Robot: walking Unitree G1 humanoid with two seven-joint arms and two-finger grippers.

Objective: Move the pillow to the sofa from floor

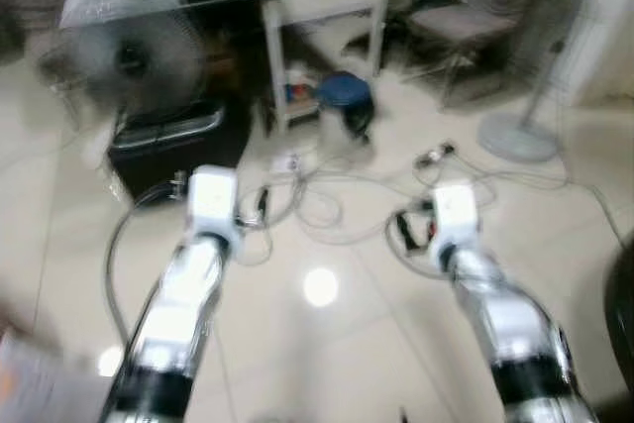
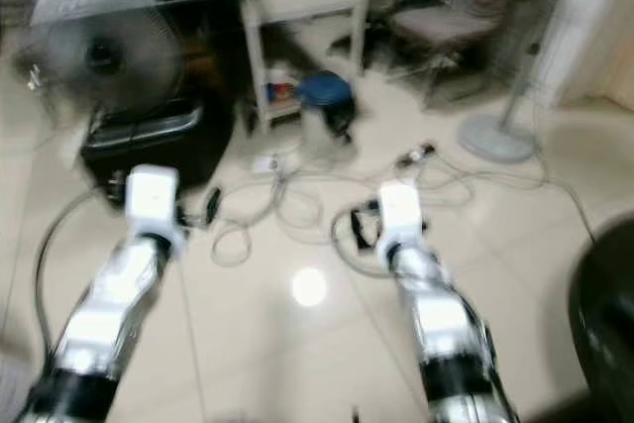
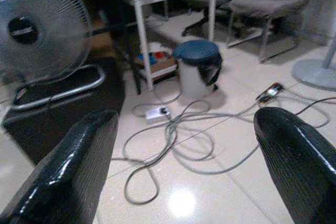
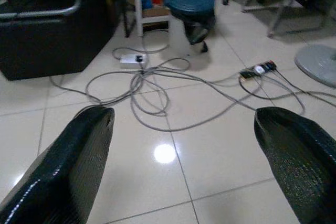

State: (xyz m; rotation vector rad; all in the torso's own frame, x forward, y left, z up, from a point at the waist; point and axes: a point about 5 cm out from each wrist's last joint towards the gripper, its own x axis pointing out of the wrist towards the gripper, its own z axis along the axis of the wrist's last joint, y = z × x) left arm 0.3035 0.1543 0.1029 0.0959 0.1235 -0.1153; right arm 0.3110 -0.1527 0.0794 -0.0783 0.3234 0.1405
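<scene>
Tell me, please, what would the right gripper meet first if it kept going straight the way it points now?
Probably the tangle of grey cables on the tiled floor ahead of the open right gripper; the blue-lidded bin stands farther beyond, though depth is uncertain.

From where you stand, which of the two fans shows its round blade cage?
The fan on the left, beside the black case. Of the other fan, only the round grey base and pole show, on the right.

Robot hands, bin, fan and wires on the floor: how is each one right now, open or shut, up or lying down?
Left gripper: open, holding nothing, above the floor.
Right gripper: open, holding nothing, above the floor.
Bin: upright, blue lid shut.
Fan: upright behind a black box; cannot tell if it spins.
Wires: lying tangled on the tiles.
Power strip: lying flat on the floor.
</scene>
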